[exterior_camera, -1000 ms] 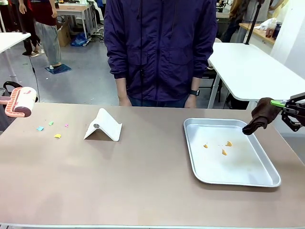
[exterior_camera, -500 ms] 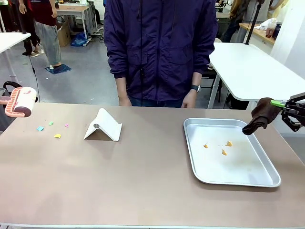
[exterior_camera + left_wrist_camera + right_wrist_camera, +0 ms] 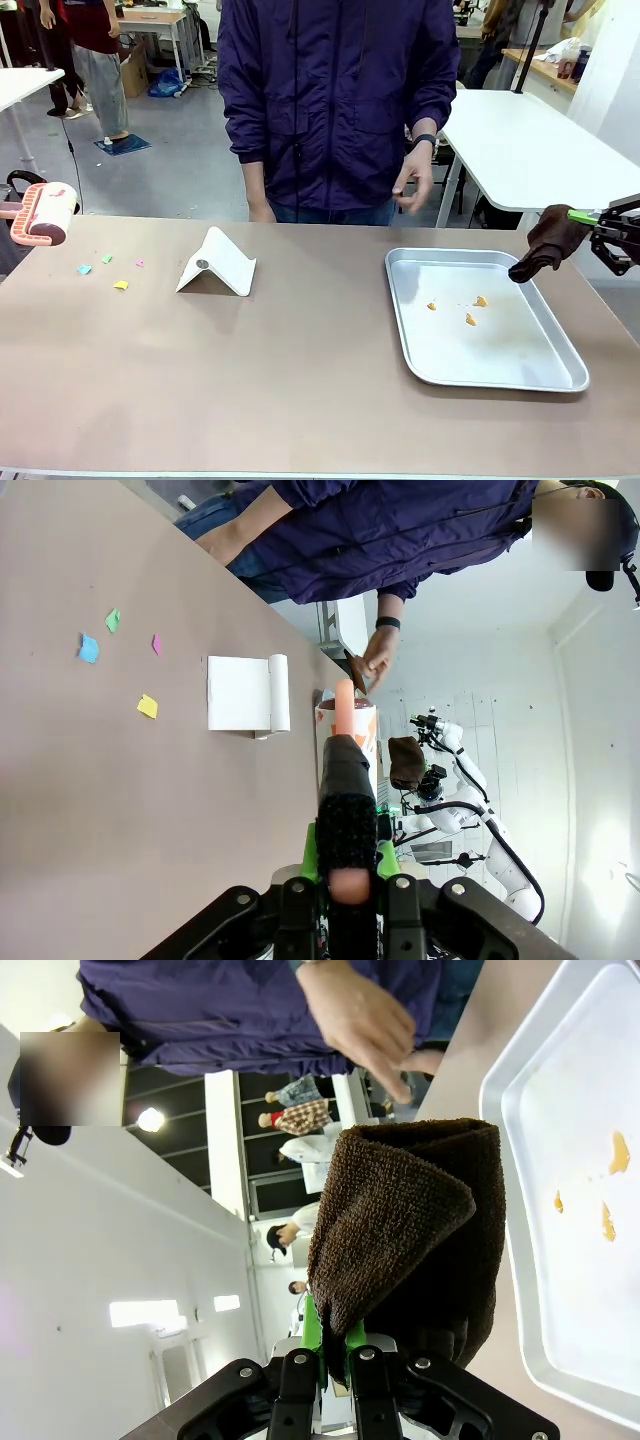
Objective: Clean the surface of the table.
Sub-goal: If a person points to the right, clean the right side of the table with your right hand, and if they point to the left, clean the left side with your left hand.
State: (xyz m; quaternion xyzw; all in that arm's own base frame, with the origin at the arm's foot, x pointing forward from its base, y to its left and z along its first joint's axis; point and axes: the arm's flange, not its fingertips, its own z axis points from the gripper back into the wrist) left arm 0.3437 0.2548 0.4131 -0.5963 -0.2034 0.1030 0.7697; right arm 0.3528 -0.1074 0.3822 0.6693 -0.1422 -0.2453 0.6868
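The brownish-beige table (image 3: 300,370) carries a few small coloured paper scraps (image 3: 120,285) at its far left. My left gripper (image 3: 347,900) is shut on the black-gripped handle of a pink lint roller (image 3: 346,780). The roller (image 3: 42,212) hangs above the table's left end, beyond the scraps (image 3: 147,707). My right gripper (image 3: 603,228) is shut on a brown cloth (image 3: 548,243), held above the right rim of the silver tray (image 3: 500,376). The cloth (image 3: 410,1230) hangs folded from the green pads of that gripper (image 3: 335,1358).
A white folded card stand (image 3: 216,264) sits left of centre. The tray (image 3: 500,1090) holds a few orange smears of sauce. A person in a dark purple jacket stands at the far edge, one hand (image 3: 413,180) raised at waist height.
The person's hand on the right has lifted from beside the table edge to waist height. Both grippers and everything on the table stay where they were.
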